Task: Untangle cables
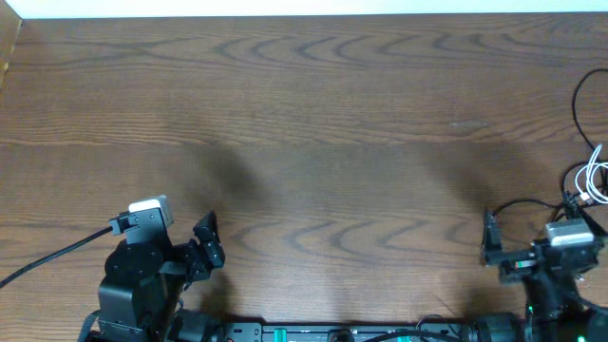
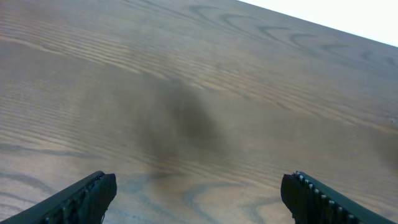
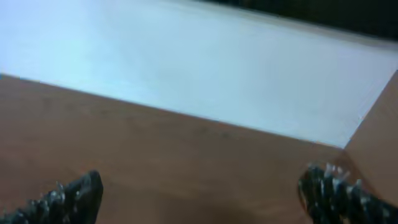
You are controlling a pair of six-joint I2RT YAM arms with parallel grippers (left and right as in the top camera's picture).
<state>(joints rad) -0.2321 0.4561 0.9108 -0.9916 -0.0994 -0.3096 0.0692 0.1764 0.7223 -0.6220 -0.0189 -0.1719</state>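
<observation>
- The short white thin cord [image 1: 596, 176] lay bunched in small loops at the 3 o'clock edge of the brown wood-grain table [image 1: 313, 123]. The longer black thin cord [image 1: 576, 106] curved up and away from it toward 2 o'clock, partly out of the overhead view.
- Whether the two cords crossed or knotted could not be told, because they ran off the frame edge. They looked untouched, so the untangling had probably not begun.
- The right gripper [image 1: 488, 241] sat nearest the cords, at about 4 o'clock. Its fingers [image 3: 68, 198] were spread wide with nothing between them. Its wrist camera showed only bare wood and a pale surface [image 3: 186, 68] beyond the table edge, with no cord in sight.
- The right arm was held high above the near edge, and it was moving rather than at rest.
- The left gripper [image 1: 210, 239] was well apart from the cords, at about 7 o'clock. Its fingers [image 2: 87, 198] were likewise wide apart and empty over bare table.
- A thick black wire [image 1: 47, 255] trailed from the left arm toward 8 o'clock.
</observation>
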